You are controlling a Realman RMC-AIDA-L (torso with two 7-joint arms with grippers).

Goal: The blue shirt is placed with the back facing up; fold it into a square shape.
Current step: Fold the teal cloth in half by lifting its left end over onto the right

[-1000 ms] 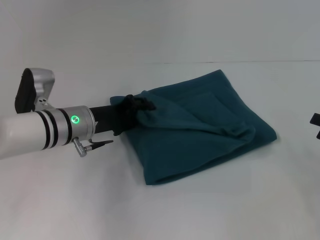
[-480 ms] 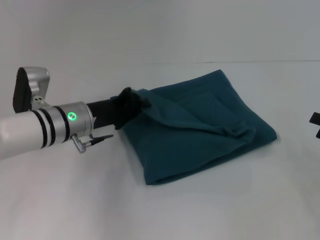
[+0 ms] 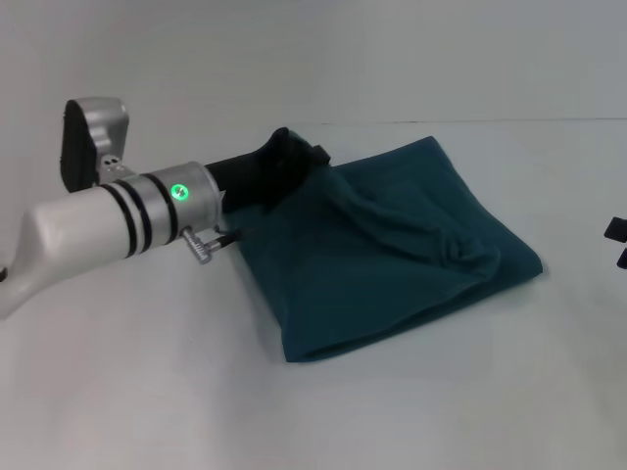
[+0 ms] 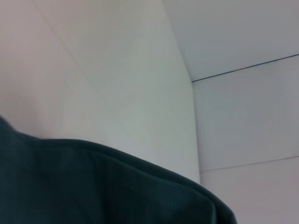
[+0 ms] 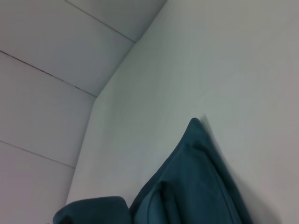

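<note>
The blue shirt (image 3: 392, 264) lies folded into a rough, rumpled square on the white table, plain side up, with a raised crease across its middle. My left gripper (image 3: 299, 155) is at the shirt's far left corner, lifted a little off the table and shut on the cloth's edge, which rises up to it. In the left wrist view the shirt (image 4: 93, 186) fills the space close under the camera. The right wrist view catches a peaked corner of the shirt (image 5: 196, 186). Only a sliver of my right gripper (image 3: 619, 245) shows at the right edge, well apart from the shirt.
The white table (image 3: 147, 392) stretches around the shirt on every side. A pale wall (image 3: 313, 59) rises behind the table's far edge. My left arm's silver wrist (image 3: 127, 215) reaches in low from the left.
My left gripper has risen and moved right and away, toward the shirt's far edge, drawing the shirt's left corner up and over with it. The right gripper has stayed put.
</note>
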